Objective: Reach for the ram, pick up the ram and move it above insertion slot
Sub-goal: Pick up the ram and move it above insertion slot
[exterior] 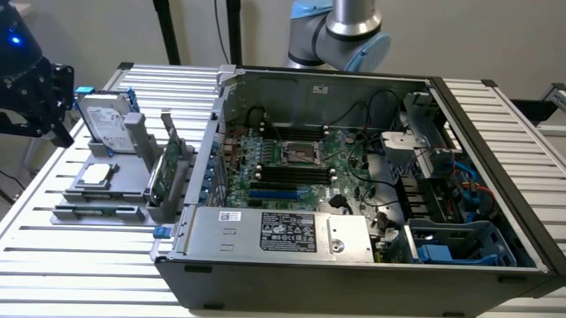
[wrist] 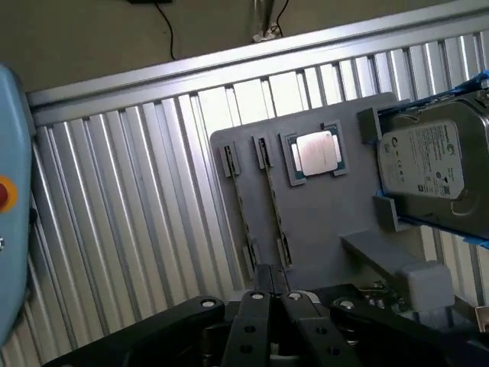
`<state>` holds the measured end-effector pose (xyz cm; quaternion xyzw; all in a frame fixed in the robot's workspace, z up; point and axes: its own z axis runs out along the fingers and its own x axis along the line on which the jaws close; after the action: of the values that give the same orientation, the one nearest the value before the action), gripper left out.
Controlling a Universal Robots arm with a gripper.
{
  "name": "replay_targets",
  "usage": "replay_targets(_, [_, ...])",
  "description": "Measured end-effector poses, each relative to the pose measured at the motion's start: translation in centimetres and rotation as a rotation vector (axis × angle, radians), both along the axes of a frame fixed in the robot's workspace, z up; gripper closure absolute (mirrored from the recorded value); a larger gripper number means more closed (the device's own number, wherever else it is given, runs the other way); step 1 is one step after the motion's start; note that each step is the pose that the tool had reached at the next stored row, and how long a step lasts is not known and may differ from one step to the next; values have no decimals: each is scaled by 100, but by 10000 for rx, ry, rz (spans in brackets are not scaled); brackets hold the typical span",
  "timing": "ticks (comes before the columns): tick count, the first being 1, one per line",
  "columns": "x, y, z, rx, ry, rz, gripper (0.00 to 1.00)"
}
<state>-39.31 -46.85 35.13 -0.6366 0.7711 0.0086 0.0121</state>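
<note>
Black angular jaws clenched above flat grey tray (wrist: 321, 222) on ribbed metal table (wrist: 153, 191).

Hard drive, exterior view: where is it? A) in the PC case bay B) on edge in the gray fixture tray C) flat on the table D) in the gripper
B: the hard drive stands on edge in the gray fixture tray, outside the PC case.
</note>
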Motion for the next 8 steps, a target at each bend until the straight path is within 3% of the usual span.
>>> replay_targets(8, [0,0,-54,0,0,1455,89])
